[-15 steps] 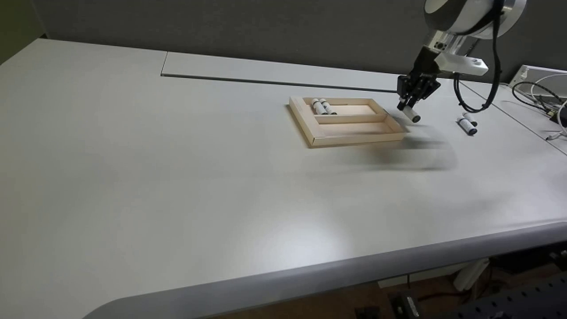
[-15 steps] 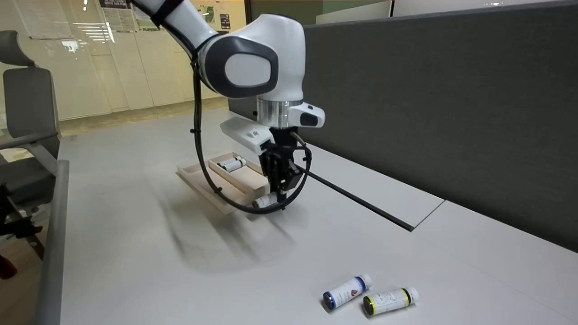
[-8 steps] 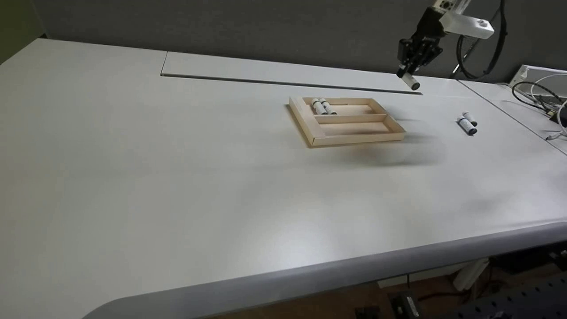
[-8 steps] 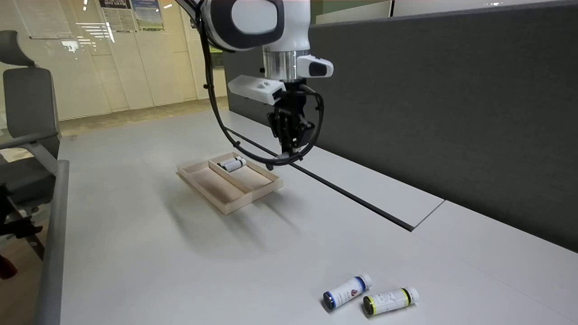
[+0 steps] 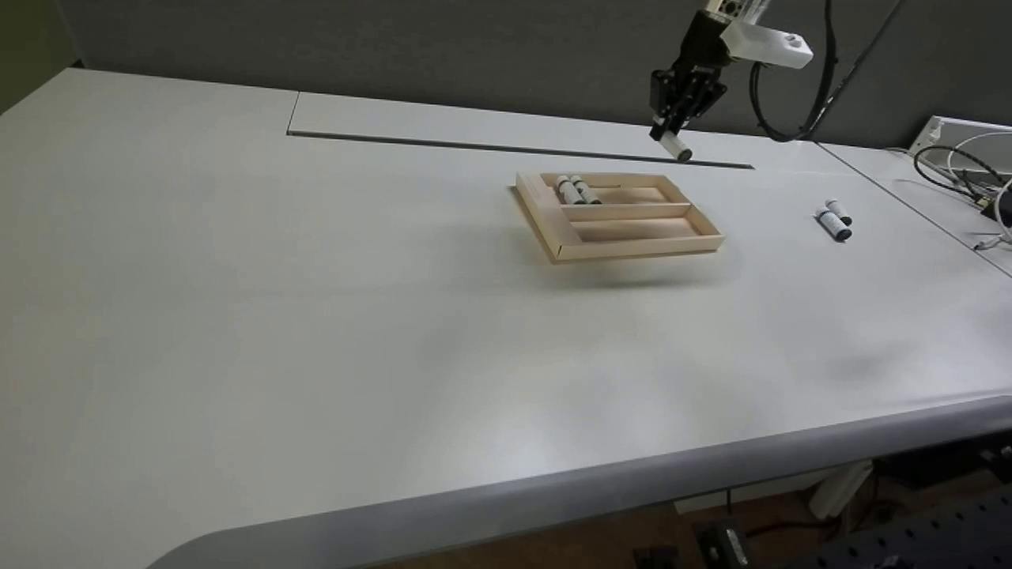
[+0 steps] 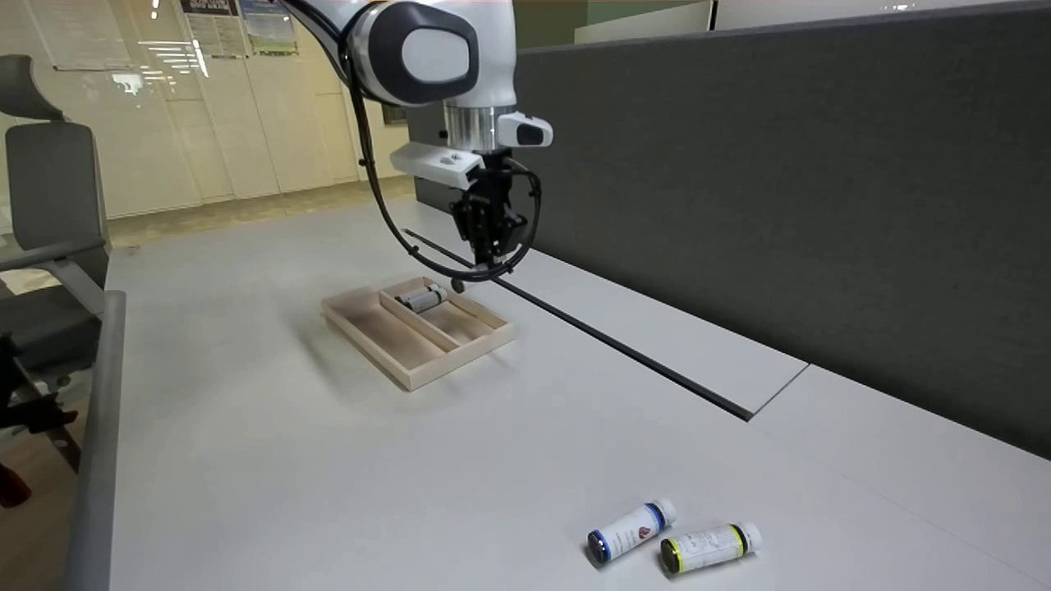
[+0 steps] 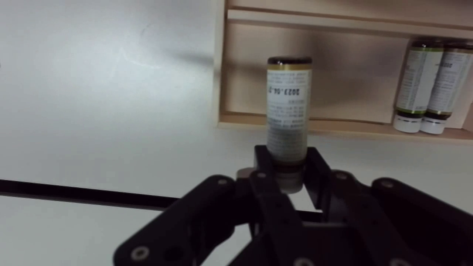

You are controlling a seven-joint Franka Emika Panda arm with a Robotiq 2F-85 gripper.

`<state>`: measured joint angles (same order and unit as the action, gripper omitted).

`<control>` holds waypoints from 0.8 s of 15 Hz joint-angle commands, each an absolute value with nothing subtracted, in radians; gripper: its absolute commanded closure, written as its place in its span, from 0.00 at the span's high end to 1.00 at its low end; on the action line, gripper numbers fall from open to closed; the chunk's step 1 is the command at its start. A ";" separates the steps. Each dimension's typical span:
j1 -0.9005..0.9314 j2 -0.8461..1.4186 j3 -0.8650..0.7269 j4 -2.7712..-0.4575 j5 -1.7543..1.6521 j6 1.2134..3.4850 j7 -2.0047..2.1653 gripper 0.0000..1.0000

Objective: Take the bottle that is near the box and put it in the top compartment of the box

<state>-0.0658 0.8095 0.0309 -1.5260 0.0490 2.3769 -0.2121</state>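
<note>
My gripper (image 5: 666,130) is shut on a small white-labelled bottle (image 5: 675,147) near its white cap, and holds it in the air. In the wrist view the bottle (image 7: 288,107) points away from the fingers, its dark end in front of the box's floor. In an exterior view the cable partly hides it. The wooden box (image 5: 640,250) lies below the bottle; its near wall also shows in an exterior view (image 6: 464,361). A divider (image 5: 624,212) splits it in two. The top compartment (image 5: 632,195), toward the grey partition, holds two similar bottles (image 7: 419,81) side by side at one end.
Two more bottles, one blue-banded (image 6: 631,531) and one yellow-banded (image 6: 710,548), lie on the table away from the box. A grey partition (image 6: 780,205) stands along the table's back. A dark slot (image 5: 506,148) runs behind the box. A cable loop (image 6: 369,172) hangs beside the gripper.
My gripper has lifted the bottle from beside the box's end, then moved it sideways toward the compartment with the two bottles. The box and the other bottles have not moved.
</note>
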 commanded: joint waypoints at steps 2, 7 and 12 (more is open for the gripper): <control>-0.038 0.874 0.049 -1.464 0.041 2.383 -0.188 0.07; -0.023 0.936 0.070 -1.431 0.045 2.411 -0.192 0.07; -0.011 0.972 0.080 -1.413 0.042 2.412 -0.191 0.07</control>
